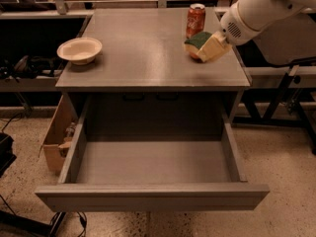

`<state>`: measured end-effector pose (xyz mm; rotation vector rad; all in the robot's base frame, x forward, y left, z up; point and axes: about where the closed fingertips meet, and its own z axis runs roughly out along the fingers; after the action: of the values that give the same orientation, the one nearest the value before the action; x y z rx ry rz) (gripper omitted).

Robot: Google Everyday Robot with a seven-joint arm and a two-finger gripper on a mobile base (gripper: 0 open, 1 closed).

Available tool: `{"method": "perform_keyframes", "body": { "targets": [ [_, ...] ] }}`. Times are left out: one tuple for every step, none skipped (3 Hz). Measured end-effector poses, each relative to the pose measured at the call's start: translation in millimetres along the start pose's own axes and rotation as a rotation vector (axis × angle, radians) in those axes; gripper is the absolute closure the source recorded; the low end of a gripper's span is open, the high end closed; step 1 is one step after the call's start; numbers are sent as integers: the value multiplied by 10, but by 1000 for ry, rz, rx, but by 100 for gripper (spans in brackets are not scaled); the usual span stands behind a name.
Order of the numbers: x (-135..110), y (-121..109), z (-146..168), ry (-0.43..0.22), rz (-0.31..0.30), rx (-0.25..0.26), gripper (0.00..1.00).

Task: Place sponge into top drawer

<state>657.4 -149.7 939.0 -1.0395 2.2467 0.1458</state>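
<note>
Gripper (213, 47), upper right of frame: clamped on sponge (198, 38), covering its right end.
Arm (256, 9): cut off by top and right edges.
Can (196, 18): base hidden behind sponge; label unreadable.
Cardboard box (53, 141), left: partly hidden behind top drawer (148, 196) side wall; contents indistinct.

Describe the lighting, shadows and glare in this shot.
Camera view: warm overhead light; soft glare streaks the cabinet top; the top drawer is dim, darkest at its back under the overhang; the gripper, over the cabinet top's right side and clamped on the sponge, is well lit.
</note>
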Motion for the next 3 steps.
{"method": "perform_keyframes", "body": {
  "targets": [
    [391, 341, -353, 11, -57, -8, 100],
    [675, 612, -570, -18, -110, -17, 100],
    [867, 746, -594, -68, -163, -46, 100]
  ]
}}
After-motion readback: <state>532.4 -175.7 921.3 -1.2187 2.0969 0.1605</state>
